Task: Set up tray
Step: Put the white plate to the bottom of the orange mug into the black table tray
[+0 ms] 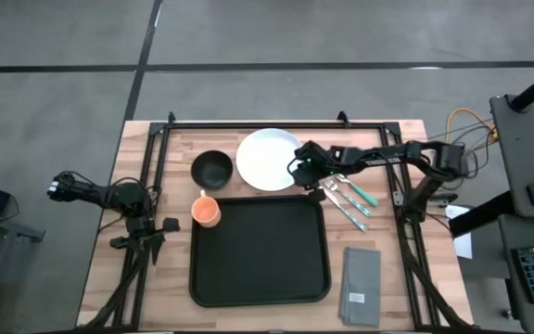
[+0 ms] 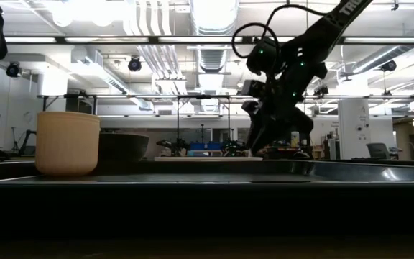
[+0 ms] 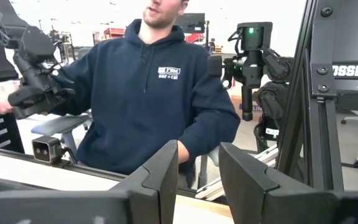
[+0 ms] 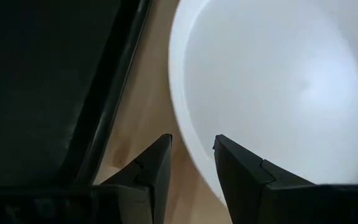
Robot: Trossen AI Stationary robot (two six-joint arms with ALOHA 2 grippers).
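The desk (image 1: 276,134) fills the middle of the high view, its wooden top carrying everything laid out for the setting. The tray (image 1: 259,250), black and rimmed, lies in the lower centre of that view and holds only the orange cup yet, so the setting up looks barely begun. Around it the pieces wait within reach: the white plate (image 1: 269,160) just above the middle of its top edge, the grey folded napkin (image 1: 361,286) well to its lower right, and the black bowl (image 1: 212,168) above its upper left, while the orange cup (image 1: 207,211) stands in its upper left corner. The bowl and the cup show nothing inside them, and the plate is bare. A fork and spoon with teal handles (image 1: 350,198) lie on the wood right of the tray, between the plate and the napkin. The right gripper (image 1: 301,171) reaches in from the right of the frame and hangs over the plate's lower right edge; its wrist view shows the jaws parted and empty, straddling the plate's rim, probably lined up to lift it. The left gripper (image 3: 197,177) is parked over the desk's left part, fingers apart and holding nothing, facing a seated person in a navy hoodie (image 3: 154,93).
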